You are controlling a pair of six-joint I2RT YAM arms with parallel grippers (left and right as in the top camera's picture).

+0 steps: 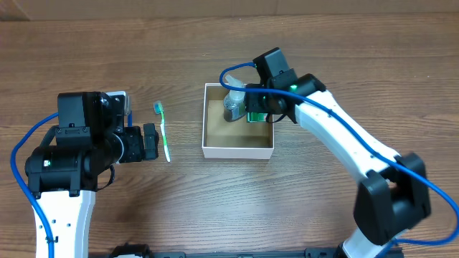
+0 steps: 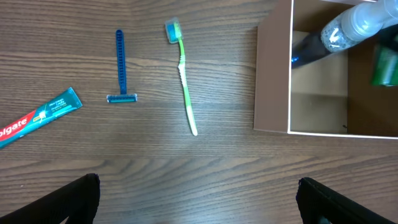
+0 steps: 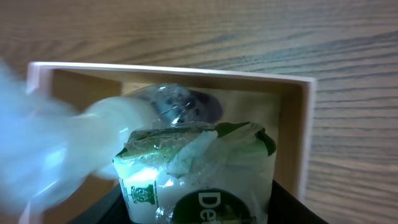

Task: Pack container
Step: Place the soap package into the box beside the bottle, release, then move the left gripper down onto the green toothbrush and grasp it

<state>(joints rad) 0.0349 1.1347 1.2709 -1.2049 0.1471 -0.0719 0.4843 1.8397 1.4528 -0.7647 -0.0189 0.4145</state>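
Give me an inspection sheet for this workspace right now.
Surface: brown wooden table.
Job's things: white-walled square cardboard container, with a clear plastic bottle in it.
Clutter: green toothbrush, blue razor, red-and-teal toothpaste tube, all outside the container.
Grippers: left gripper open, empty; right gripper shut on green-and-white wrapped packet over the container.
Cables: blue cable along each arm.
Surroundings: nothing seen.

Robotics lab: wood-grain table (image 1: 215,211) with cabled arms (image 1: 337,135)

surface: wood-grain table (image 1: 215,208) | tone: brown, planks run horizontally | light: even, soft glare along far edge
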